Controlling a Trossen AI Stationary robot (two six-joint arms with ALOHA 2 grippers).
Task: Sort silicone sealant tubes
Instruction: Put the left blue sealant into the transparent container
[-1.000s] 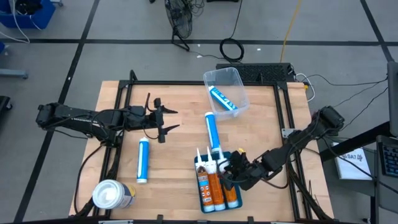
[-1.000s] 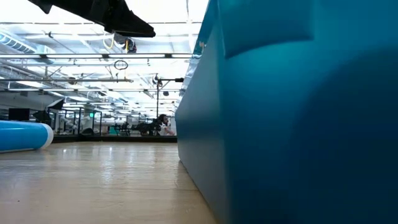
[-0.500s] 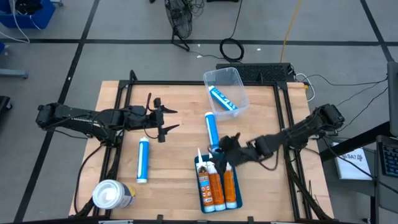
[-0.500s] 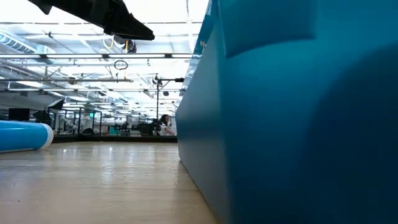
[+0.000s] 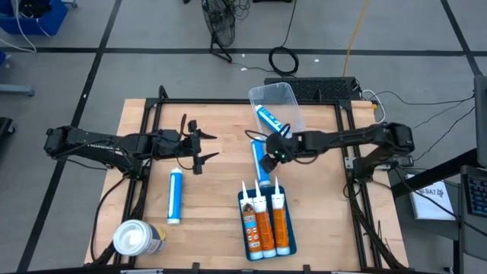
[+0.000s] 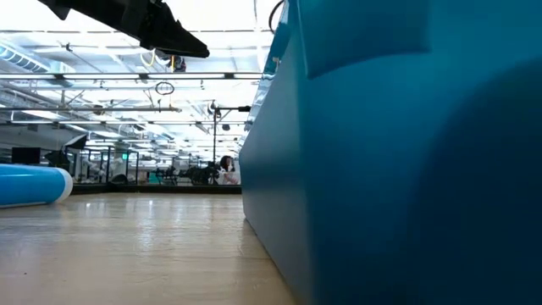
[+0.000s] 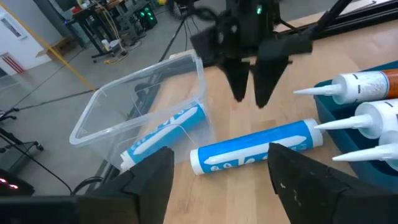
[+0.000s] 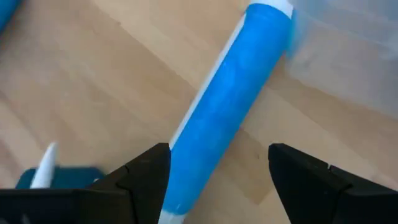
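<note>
Your right gripper (image 5: 268, 154) hangs with fingers spread, gripping nothing, over the blue-and-white sealant tube (image 5: 259, 160) lying on the wooden table (image 5: 221, 137). Your left gripper (image 5: 199, 146) waits apart, also spread and empty.

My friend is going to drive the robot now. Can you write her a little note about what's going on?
Right gripper: open, empty, hovering over the blue tube in the table's middle.
Left gripper: open, empty, waiting over the left side.
Done: three orange tubes lie in the blue tray; one blue tube lies in the clear bin.
Left: the middle blue tube and another blue tube at the left lie on the table, probably bound for the clear bin.
</note>
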